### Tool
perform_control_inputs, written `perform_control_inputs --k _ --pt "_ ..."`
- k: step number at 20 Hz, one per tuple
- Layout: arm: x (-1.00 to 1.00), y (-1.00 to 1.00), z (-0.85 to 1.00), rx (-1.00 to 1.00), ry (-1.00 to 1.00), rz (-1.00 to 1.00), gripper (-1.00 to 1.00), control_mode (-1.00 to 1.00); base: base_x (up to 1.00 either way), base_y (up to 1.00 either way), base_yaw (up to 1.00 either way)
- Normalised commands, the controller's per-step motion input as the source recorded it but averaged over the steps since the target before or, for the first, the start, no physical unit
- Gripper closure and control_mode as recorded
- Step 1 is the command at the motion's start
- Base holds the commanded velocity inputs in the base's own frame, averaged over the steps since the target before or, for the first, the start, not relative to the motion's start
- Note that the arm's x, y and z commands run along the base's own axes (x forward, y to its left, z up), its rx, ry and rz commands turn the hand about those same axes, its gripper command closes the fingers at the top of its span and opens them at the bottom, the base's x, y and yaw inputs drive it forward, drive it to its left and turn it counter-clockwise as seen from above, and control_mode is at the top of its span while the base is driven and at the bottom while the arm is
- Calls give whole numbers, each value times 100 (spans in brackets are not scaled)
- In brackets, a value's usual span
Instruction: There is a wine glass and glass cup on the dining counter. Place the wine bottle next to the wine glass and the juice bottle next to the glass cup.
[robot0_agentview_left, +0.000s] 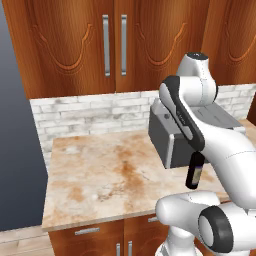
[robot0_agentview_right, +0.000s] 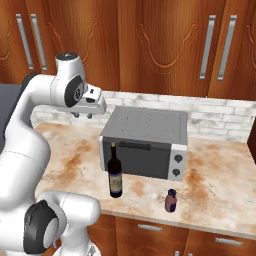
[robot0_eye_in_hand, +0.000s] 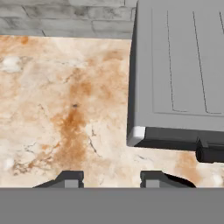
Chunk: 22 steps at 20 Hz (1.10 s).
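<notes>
One wine bottle (robot0_agentview_right: 115, 172) and one juice bottle (robot0_agentview_right: 171, 200) stand on the marbled counter (robot0_agentview_right: 220, 170), along with one grey toaster oven (robot0_agentview_right: 145, 140). The wine bottle is in the lower middle of the right base view, upright with its long axis vertical and its slim neck pointing straight up, just in front of the oven's left front corner. In the left base view it shows at the right (robot0_agentview_left: 194, 171), partly behind the arm. The juice bottle is lower and to the right of it in the right base view, near the counter's front edge, also upright with its dark cap on top. The two bottles stand apart.

The gripper (robot0_agentview_right: 82, 114) hangs in the upper left of the right base view, above the counter and left of the oven. Its fingers are spread open and hold nothing; in the hand view the tips (robot0_eye_in_hand: 112, 179) rise at the bottom over bare stone, with the oven's top at upper right.
</notes>
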Motion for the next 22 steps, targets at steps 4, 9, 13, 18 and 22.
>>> perform_control_inputs --k 4,9,13,18,22 --pt "-10 0 0 0 -4 0 -100 -100 0 0 0" --pt "-22 4 0 0 -2 -2 -100 -100 0 0 0" --pt "-30 6 -2 0 0 -20 -100 -100 0 0 0" --pt "-15 3 -9 0 1 -35 -100 -100 0 0 0" --pt "-14 3 -15 0 0 -41 -100 -100 0 0 0"
